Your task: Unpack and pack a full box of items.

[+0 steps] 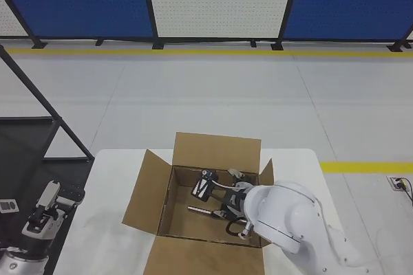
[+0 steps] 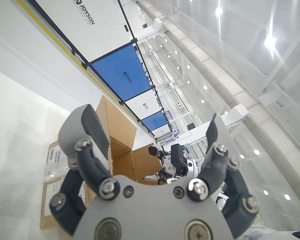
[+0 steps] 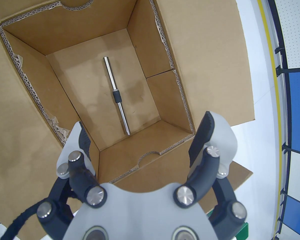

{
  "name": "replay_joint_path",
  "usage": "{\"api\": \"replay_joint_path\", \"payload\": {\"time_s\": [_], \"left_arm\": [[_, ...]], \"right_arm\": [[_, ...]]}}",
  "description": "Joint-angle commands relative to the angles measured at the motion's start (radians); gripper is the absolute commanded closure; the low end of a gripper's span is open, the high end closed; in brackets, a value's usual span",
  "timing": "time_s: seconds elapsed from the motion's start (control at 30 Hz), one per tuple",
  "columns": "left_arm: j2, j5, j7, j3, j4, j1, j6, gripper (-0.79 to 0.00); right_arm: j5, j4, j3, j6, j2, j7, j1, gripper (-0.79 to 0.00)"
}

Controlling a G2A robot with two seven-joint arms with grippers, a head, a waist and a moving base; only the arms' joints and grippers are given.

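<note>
- While the right gripper [image 3: 143, 126] hangs above the open brown cardboard box [image 3: 90, 26], its two black-padded fingers [image 3: 201, 136] stand wide apart with nothing between them.
- On the box's floor lies a slim shiny metal rod with a short black collar around its middle [image 3: 116, 96]. It lies flat, clear of the side walls, with one end near the foot of a wall.
- All four flaps of the box are folded outward, and the box stands on a white table [image 1: 103, 206].
- From the top view, the right arm's white body covers the box's right part, and the rod lies left of it inside the box.
- At the table's left edge, well apart from the box, sits the left gripper [image 2: 151, 116]. Its fingers are spread and hold nothing, and it is tilted up toward the ceiling.
- From the left wrist view, white printed labels [image 2: 56, 156] show on the box's outer side.
- Beside the table to the left stands a black metal rack [image 1: 20, 151].
- Beyond the table, a yellow floor line [image 1: 193, 51] runs in front of blue and white partition panels [image 1: 82, 17].
</note>
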State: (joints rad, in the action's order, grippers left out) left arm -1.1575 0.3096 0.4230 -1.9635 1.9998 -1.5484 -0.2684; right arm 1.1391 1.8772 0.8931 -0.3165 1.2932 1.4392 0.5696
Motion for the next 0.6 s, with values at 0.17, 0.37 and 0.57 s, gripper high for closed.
{"api": "replay_joint_path", "payload": {"time_s": [0.17,0.37,0.57], "left_arm": [[0.0,0.0,0.0,0.0,0.0,0.0,0.0,-0.785],[0.0,0.0,0.0,0.0,0.0,0.0,0.0,-0.785],[0.0,0.0,0.0,0.0,0.0,0.0,0.0,-0.785]], "right_arm": [[-0.01,-0.005,-0.001,-0.009,-0.001,-0.029,0.016,-0.785],[-0.018,0.116,0.114,-0.046,-0.023,-0.13,0.088,-0.785],[-0.049,0.303,0.313,-0.072,-0.056,-0.165,0.211,-0.785]]}}
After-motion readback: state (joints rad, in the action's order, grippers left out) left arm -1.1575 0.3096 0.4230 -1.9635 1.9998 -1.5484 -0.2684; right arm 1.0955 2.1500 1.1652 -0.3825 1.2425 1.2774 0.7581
